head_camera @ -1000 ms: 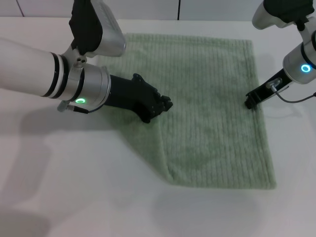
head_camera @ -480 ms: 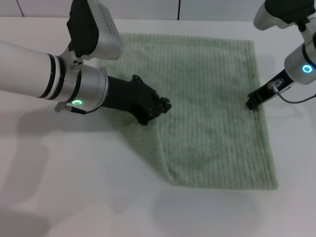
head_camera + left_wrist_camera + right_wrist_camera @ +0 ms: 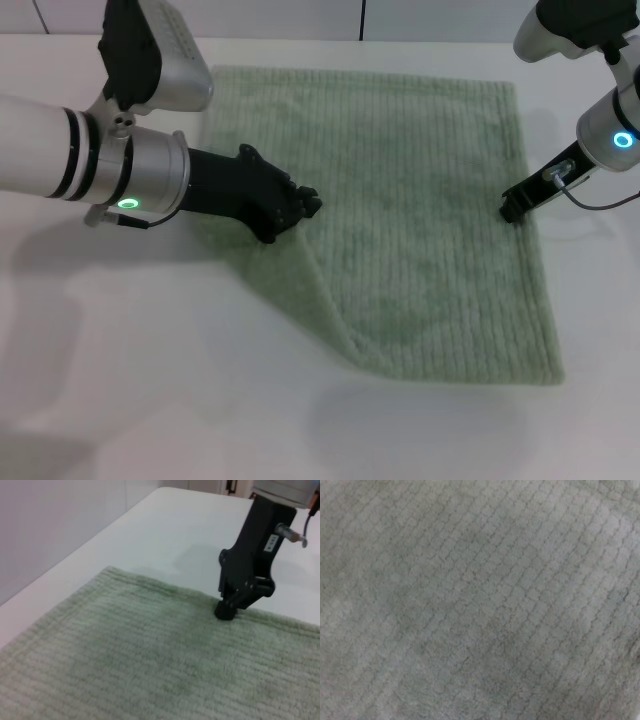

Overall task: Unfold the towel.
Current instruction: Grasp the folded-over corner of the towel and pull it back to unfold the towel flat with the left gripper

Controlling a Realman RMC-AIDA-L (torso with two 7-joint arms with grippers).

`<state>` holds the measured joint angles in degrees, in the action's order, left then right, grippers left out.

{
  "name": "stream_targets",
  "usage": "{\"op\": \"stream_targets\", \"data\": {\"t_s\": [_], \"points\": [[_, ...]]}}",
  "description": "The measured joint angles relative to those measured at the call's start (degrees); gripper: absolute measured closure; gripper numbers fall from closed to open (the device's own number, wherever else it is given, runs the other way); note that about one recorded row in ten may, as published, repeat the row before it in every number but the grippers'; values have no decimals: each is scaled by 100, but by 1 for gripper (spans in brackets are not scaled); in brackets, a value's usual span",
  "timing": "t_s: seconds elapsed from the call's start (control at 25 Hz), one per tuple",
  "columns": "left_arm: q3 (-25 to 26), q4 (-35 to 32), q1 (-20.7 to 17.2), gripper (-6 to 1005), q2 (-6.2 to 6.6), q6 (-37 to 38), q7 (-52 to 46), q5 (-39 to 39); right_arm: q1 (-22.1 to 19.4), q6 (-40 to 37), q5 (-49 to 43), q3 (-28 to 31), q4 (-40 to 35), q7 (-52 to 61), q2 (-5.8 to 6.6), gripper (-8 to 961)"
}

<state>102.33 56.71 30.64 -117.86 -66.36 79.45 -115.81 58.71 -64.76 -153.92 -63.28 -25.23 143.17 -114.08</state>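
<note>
The pale sage-green ribbed towel lies spread on the white table. Its near-left edge is raised in a slanted fold. My left gripper is shut on the towel at the top of that fold, low over the cloth. My right gripper stands with its tips together, pressed down on the towel's right edge. It also shows in the left wrist view, touching the towel. The right wrist view is filled by towel cloth.
Bare white table surrounds the towel at the left, front and right. A white wall runs along the table's far edge. A dark cable hangs from my right wrist.
My left gripper has moved left with the towel in it, dragging the folded near-left edge outward. My right gripper has stayed on the right edge.
</note>
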Motion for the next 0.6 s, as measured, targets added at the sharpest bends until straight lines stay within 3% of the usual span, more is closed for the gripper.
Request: {"op": "stream_targets", "data": {"t_s": [0.6], "points": [[528,106,-166,941,68,-685,349,-126,-13,-2,0,0,0,0,4,952]]}}
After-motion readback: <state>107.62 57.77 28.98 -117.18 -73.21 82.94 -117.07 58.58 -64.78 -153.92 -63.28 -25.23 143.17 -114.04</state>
